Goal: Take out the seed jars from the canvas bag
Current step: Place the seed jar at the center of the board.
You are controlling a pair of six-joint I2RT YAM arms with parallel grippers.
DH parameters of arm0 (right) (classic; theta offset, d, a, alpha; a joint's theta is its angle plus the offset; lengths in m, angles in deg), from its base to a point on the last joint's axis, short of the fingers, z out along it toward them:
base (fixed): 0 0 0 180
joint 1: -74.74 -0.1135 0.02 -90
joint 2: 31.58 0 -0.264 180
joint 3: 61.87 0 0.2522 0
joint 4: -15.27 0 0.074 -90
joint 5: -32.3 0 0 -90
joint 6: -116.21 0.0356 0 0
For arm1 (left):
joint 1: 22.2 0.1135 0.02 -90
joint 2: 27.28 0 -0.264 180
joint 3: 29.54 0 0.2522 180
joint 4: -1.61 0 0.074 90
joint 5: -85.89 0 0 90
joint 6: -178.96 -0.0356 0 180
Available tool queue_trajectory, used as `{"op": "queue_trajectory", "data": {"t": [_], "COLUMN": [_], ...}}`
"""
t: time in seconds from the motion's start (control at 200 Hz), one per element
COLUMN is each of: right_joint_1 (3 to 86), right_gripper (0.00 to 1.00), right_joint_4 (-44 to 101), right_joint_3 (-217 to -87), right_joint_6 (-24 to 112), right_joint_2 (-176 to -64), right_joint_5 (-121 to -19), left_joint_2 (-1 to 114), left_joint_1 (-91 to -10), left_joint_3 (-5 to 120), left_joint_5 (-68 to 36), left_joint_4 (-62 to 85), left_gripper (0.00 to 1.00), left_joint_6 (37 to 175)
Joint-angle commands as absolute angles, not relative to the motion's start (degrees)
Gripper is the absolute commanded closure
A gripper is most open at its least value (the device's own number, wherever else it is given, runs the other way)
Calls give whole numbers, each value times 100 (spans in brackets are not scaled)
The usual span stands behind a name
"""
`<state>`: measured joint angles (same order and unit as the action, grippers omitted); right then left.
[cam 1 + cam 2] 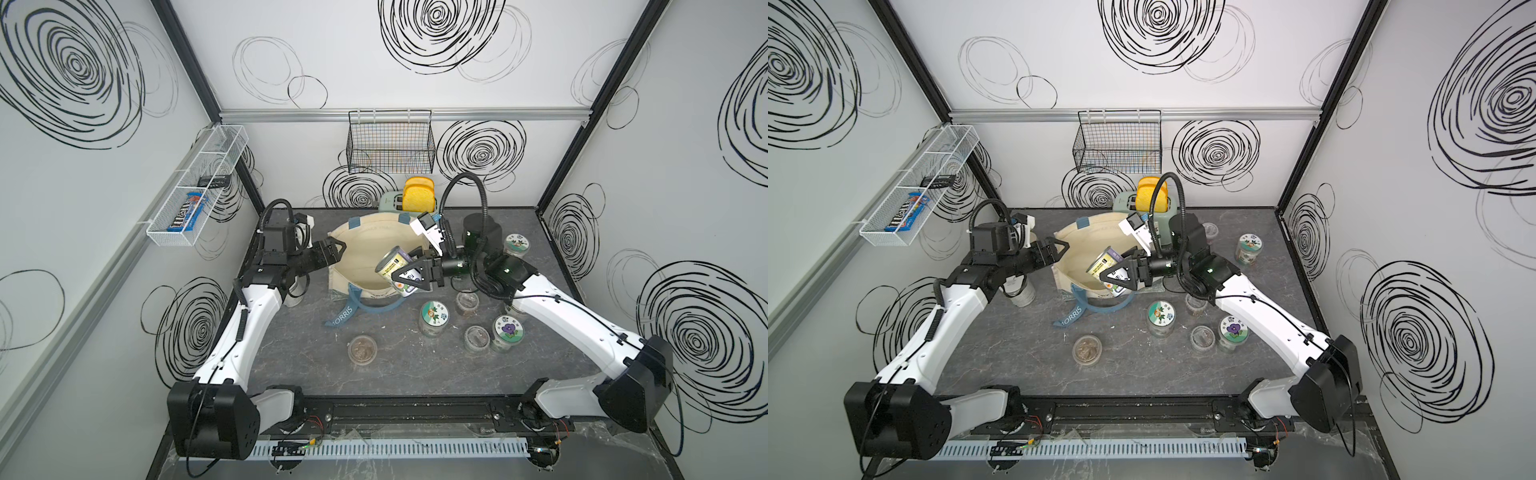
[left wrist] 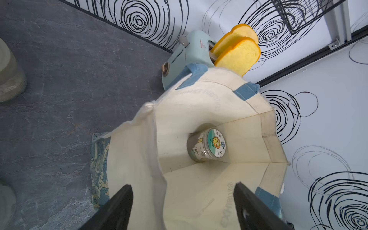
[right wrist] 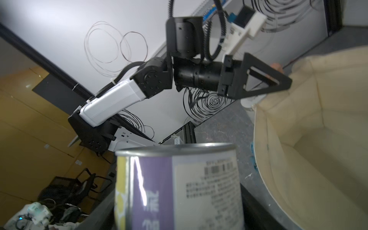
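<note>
Gripping a labelled jar (image 1: 388,261) across its side wall, the right jaws hold it tilted above the open mouth of the canvas bag (image 1: 370,237). The bag stands toward the far edge of the tabletop (image 1: 291,345), just in front of a mint toaster (image 1: 391,200). The left jaws stand apart at the bag's left rim. In the left wrist view the cream cloth edge runs between them, and I cannot tell whether either one touches it. A sunflower-lid jar (image 2: 207,145) sits at the bottom of the bag. Several more stand out on the tabletop toward its right edge, among them a flower-lid jar (image 1: 432,318) and a purple-flower jar (image 1: 508,332).

The held jar has a metal rim and a glossy printed wrap, so it is probably stiff but slick. A hold at mid-height, square to its axis, looks safer than one near the rim, and its tilt suggests it could swivel in the jaws. The jar inside looks small, light and rigid, and is best taken across its wall just below the lid. The bag is soft cloth and may sag inward if nothing supports its rim.
</note>
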<state>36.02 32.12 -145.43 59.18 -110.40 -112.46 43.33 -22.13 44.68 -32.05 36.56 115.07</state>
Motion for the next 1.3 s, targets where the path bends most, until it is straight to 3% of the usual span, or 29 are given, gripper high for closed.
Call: {"op": "queue_trajectory", "data": {"t": [0.0, 0.205, 0.34, 0.475, 0.63, 0.795, 1.296], "right_joint_1": [3487, 3221, 3185, 2951, 2492, 1887, 1704], "right_gripper": [33, 28, 28, 29, 30, 29, 27], "right_joint_4": [4091, 3314, 3581, 5645, 8196, 10239, 10644], "right_joint_3": [-14241, -13517, -13433, -13903, -14660, -15790, -15832], "right_joint_6": [7550, 9976, 10380, 8805, 6617, 5156, 4616], "right_joint_2": [-11131, -10887, -10774, -11029, -12215, -13424, -14555], "right_joint_5": [-11278, -11242, -11153, -10684, -10231, -8689, -7487], "left_joint_2": [4272, 4160, 4123, 4093, 4084, 4093, 4105], "left_joint_1": [-2168, -2185, -2211, -2220, -2220, -2203, -2049], "left_joint_3": [4396, 4294, 4245, 4180, 4065, 4035, 3774], "left_joint_5": [-3387, -3474, -3478, -3469, -3485, -3504, -3671], "left_joint_4": [3655, 3603, 3622, 3547, 3419, 3382, 3076], "left_gripper": [16, 16, 16, 16, 16, 16, 16], "left_joint_6": [11431, 11480, 11480, 11526, 11576, 11540, 11577]}}
